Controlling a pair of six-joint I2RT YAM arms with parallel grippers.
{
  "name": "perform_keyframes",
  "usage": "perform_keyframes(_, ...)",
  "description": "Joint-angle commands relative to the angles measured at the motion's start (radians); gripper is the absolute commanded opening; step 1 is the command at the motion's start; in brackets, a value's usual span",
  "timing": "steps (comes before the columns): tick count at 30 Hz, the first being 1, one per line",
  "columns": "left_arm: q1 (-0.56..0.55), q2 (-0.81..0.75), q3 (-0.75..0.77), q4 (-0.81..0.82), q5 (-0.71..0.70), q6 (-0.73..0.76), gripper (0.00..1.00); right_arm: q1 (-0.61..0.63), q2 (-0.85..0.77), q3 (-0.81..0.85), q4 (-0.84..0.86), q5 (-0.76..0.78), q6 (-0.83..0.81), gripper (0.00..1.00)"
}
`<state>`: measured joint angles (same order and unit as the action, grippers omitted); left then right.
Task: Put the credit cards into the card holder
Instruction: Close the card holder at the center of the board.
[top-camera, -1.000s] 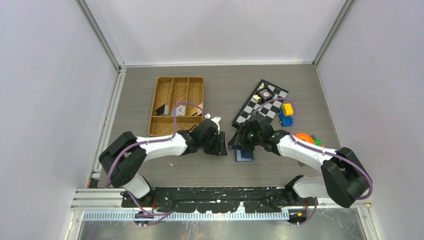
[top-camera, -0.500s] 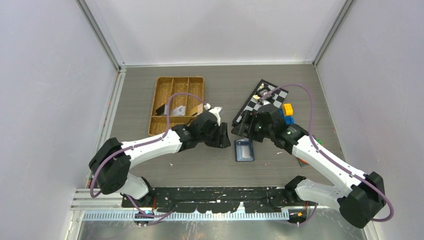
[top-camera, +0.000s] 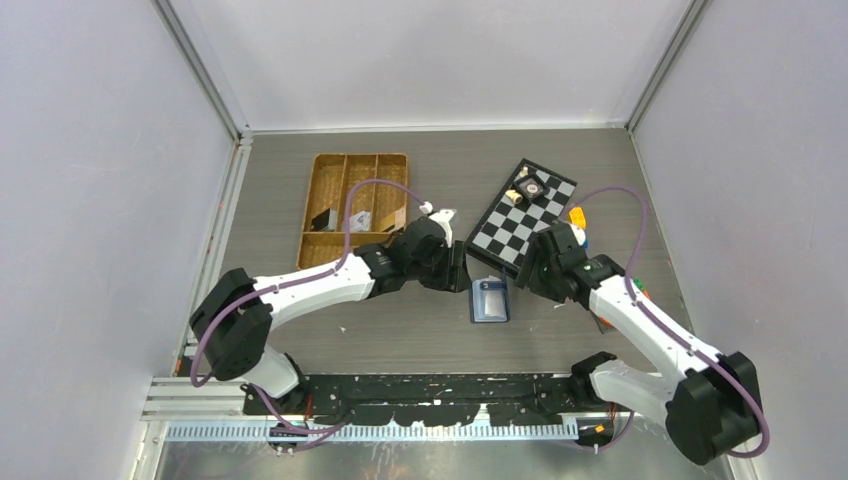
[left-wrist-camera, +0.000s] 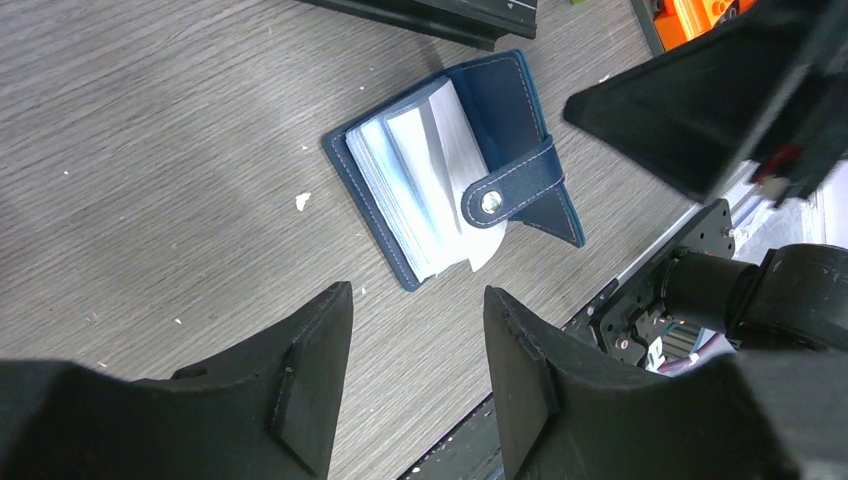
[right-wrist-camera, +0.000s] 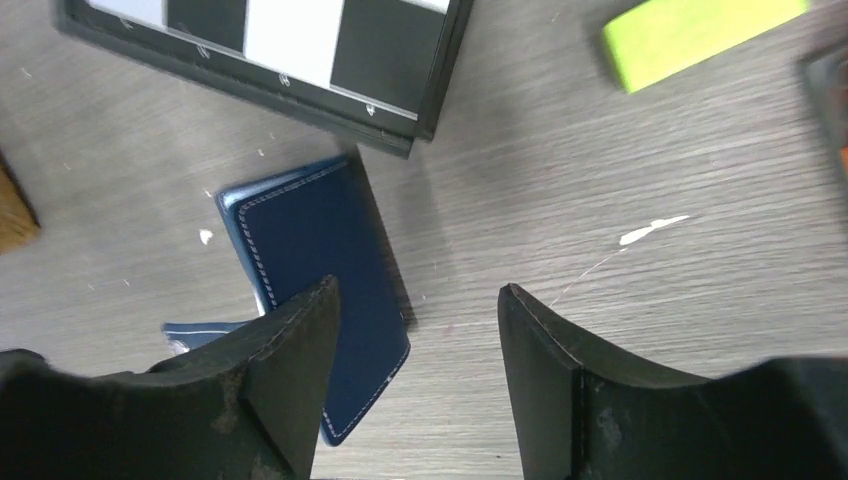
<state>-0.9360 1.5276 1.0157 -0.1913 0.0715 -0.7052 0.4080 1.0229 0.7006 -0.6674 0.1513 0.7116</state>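
Observation:
The navy card holder (top-camera: 489, 300) lies on the table between my two grippers. In the left wrist view the card holder (left-wrist-camera: 450, 170) is partly open, with pale sleeves fanned out and the snap tab (left-wrist-camera: 510, 190) lying across them. The right wrist view shows its navy cover (right-wrist-camera: 320, 260). My left gripper (top-camera: 460, 270) is open and empty at its upper left (left-wrist-camera: 418, 330). My right gripper (top-camera: 535, 272) is open and empty just to its right (right-wrist-camera: 415, 330). I see no loose credit card clearly.
A checkerboard (top-camera: 522, 218) with small pieces lies just behind the holder. A brown wicker tray (top-camera: 355, 165) at the back left holds a dark flat thing (top-camera: 322, 218) and a pale one (top-camera: 360, 220). Yellow and blue toys (top-camera: 577, 215) sit right of the board.
My right gripper has pulled off the holder, first back, then to its right. My left gripper has moved right and back, close to the holder. The holder now lies uncovered.

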Motion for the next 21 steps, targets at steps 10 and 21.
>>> perform_keyframes(10, -0.003, 0.072, 0.055, 0.017, 0.021, 0.027, 0.56, 0.086, 0.184, -0.075, 0.286, -0.252, -0.012, 0.67)
perform_keyframes(21, -0.003, 0.258, 0.163, 0.008, 0.053, 0.068, 0.57, 0.084, 0.206, -0.115, 0.296, -0.244, 0.025, 0.65)
